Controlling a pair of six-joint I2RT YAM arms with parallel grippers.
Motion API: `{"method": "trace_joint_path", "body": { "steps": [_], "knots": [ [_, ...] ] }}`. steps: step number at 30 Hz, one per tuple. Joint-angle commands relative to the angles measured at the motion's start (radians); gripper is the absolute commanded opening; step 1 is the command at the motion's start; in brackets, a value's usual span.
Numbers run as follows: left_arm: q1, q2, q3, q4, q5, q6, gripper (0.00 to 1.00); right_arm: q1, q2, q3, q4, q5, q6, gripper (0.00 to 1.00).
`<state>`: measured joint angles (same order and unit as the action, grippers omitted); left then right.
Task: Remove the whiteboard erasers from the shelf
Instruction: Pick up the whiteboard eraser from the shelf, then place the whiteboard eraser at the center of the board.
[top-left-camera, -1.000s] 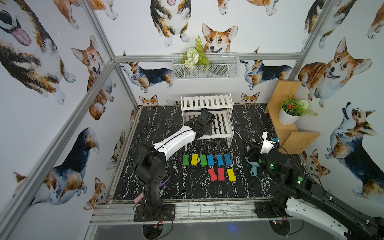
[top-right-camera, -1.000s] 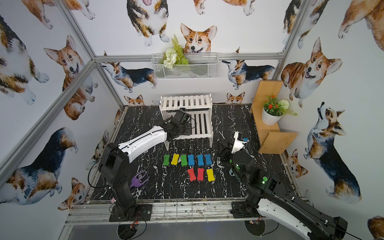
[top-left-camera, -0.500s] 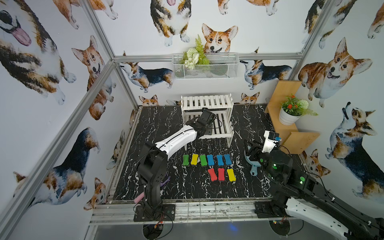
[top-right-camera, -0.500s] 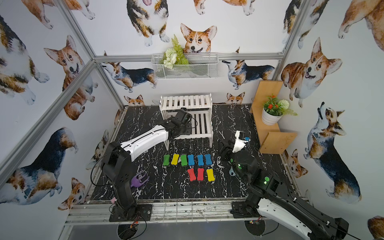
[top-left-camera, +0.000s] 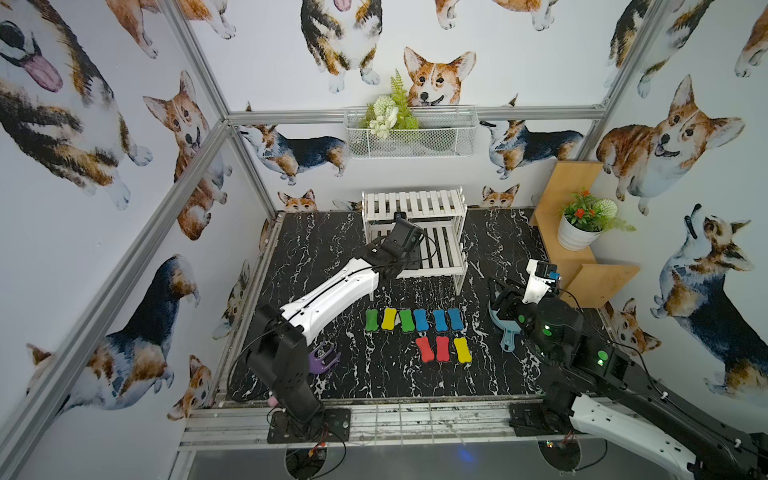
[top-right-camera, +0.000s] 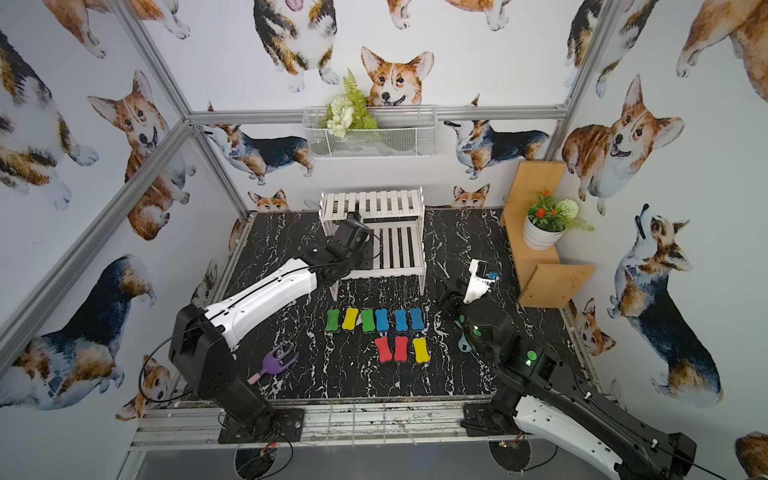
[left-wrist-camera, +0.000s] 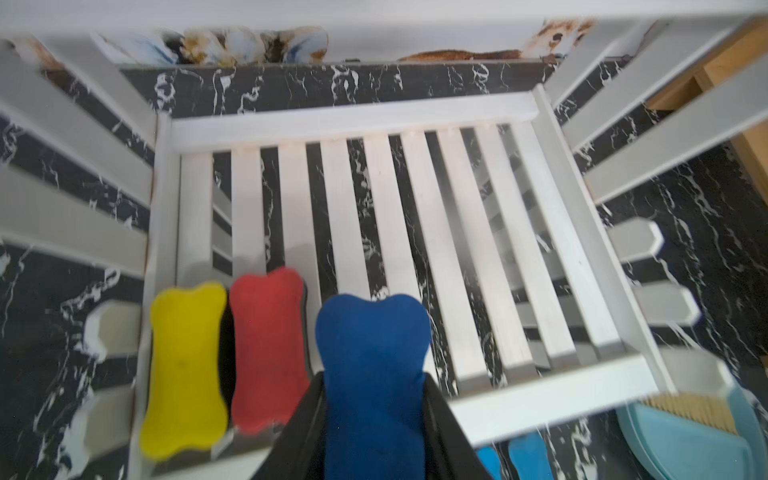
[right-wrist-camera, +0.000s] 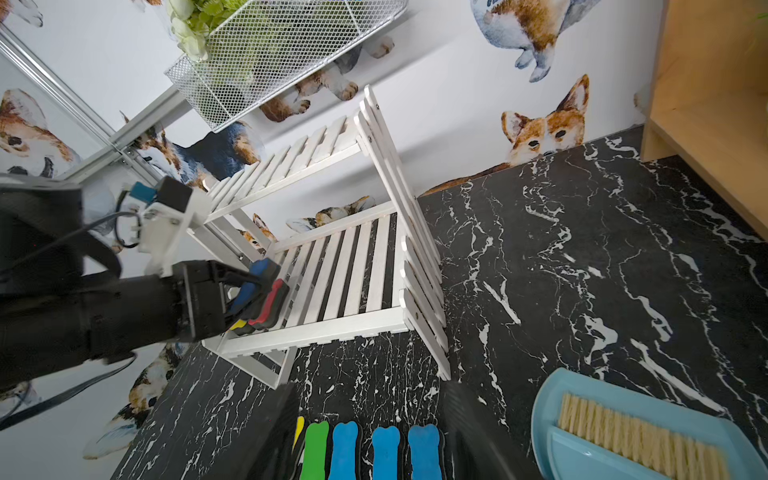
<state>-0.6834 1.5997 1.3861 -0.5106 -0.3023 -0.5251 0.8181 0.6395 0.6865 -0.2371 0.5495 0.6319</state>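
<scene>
The white slatted shelf (top-left-camera: 415, 205) stands at the back of the table. On its lower tier (left-wrist-camera: 353, 110) lie a yellow eraser (left-wrist-camera: 185, 370) and a red eraser (left-wrist-camera: 268, 349), side by side. My left gripper (left-wrist-camera: 372, 380) is shut on a dark blue eraser (left-wrist-camera: 370, 328) beside them, a black finger on each flank. In the right wrist view that blue eraser (right-wrist-camera: 259, 268) sits higher than the red one (right-wrist-camera: 272, 303). Several erasers lie on the table in two rows (top-left-camera: 413, 320), in front of the shelf. My right gripper (right-wrist-camera: 370, 399) hangs open to the right of the blue ones.
A light-blue dustpan with brush (right-wrist-camera: 648, 436) lies on the table to the right of the erasers, under my right arm. A purple tool (top-left-camera: 322, 357) lies at the front left. The tan wooden stand (top-left-camera: 582, 266) holds a potted plant (top-left-camera: 577, 232). A wire basket (top-left-camera: 409, 133) hangs on the back wall.
My left gripper has closed on the dark blue eraser at the shelf's lower tier. The right arm has drifted slightly towards the back.
</scene>
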Motion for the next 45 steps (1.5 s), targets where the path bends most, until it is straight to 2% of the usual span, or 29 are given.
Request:
{"method": "trace_joint_path", "body": {
  "steps": [1, 7, 9, 12, 18, 19, 22, 27, 37, 40, 45],
  "knots": [
    [-0.045, -0.113, -0.108, -0.024, -0.022, -0.103, 0.35, 0.000, 0.027, -0.001, 0.040, -0.008, 0.007, 0.62],
    [-0.182, -0.298, -0.382, -0.078, 0.046, -0.299, 0.35, 0.000, 0.096, 0.028, 0.048, 0.007, -0.015, 0.62],
    [-0.217, -0.315, -0.444, -0.099, 0.081, -0.370, 0.34, 0.000, 0.112, 0.044, 0.045, 0.014, -0.023, 0.62],
    [-0.248, -0.305, -0.502, -0.111, 0.157, -0.412, 0.34, -0.002, 0.128, 0.070, 0.033, 0.045, -0.027, 0.62],
    [-0.276, -0.232, -0.503, -0.155, 0.260, -0.397, 0.34, -0.005, 0.141, 0.097, 0.002, 0.100, -0.030, 0.62],
    [-0.276, -0.219, -0.507, -0.153, 0.275, -0.397, 0.34, -0.005, 0.140, 0.097, 0.000, 0.102, -0.032, 0.66],
    [-0.276, -0.164, -0.508, -0.132, 0.301, -0.397, 0.33, -0.008, 0.129, 0.099, -0.005, 0.113, -0.032, 0.66],
    [-0.281, -0.076, -0.496, -0.112, 0.316, -0.400, 0.29, -0.011, 0.105, 0.102, -0.008, 0.142, -0.031, 0.67],
    [-0.266, 0.010, -0.448, -0.100, 0.285, -0.382, 0.30, -0.014, 0.100, 0.109, -0.010, 0.146, -0.040, 0.67],
    [-0.266, 0.022, -0.443, -0.102, 0.288, -0.376, 0.34, -0.014, 0.098, 0.109, -0.010, 0.147, -0.038, 0.67],
    [-0.266, 0.009, -0.442, -0.100, 0.286, -0.368, 0.51, -0.014, 0.095, 0.108, -0.011, 0.141, -0.029, 0.67]
  ]
}}
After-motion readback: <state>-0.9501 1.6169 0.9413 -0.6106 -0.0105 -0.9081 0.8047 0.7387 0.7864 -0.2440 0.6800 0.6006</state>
